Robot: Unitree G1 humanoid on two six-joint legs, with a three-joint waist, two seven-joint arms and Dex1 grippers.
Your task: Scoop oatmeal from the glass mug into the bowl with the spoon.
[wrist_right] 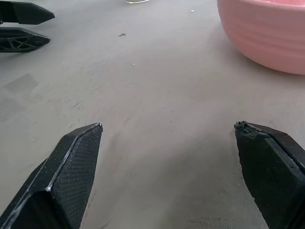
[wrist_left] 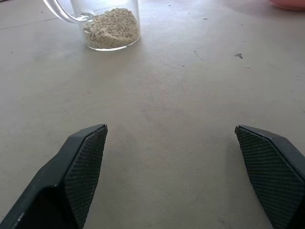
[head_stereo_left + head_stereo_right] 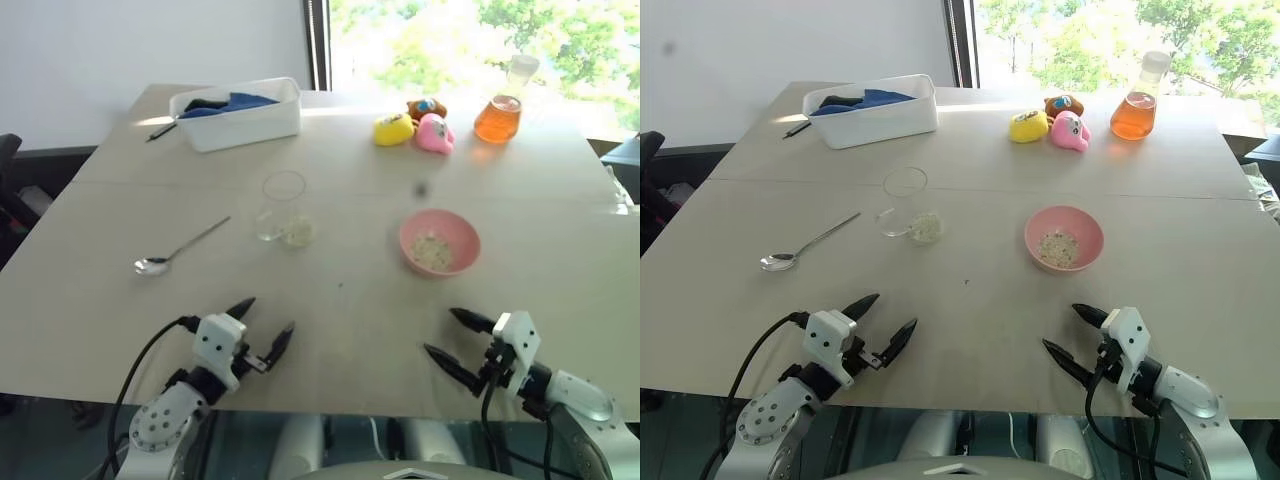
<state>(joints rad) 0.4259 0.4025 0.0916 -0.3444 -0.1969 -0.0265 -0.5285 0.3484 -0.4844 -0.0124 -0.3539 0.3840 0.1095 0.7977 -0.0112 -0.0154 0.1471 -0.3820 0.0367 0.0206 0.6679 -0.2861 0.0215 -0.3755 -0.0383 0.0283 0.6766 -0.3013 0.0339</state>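
Note:
A clear glass mug (image 3: 283,207) stands mid-table with a low layer of oatmeal (image 2: 112,27) in its bottom. To its right sits the pink bowl (image 3: 440,241), holding a little oatmeal (image 3: 432,249). The silver spoon (image 3: 178,248) lies flat on the table left of the mug, its oval end toward me. My left gripper (image 3: 263,324) hovers open near the table's front edge, below the mug, with nothing between its fingers. My right gripper (image 3: 458,336) is open too, in front of the bowl and empty.
A white rectangular tub (image 3: 238,112) with blue cloth stands at the back left, a black pen (image 3: 160,131) beside it. Rubber toys (image 3: 412,127) and a flask of orange liquid (image 3: 500,115) sit at the back right.

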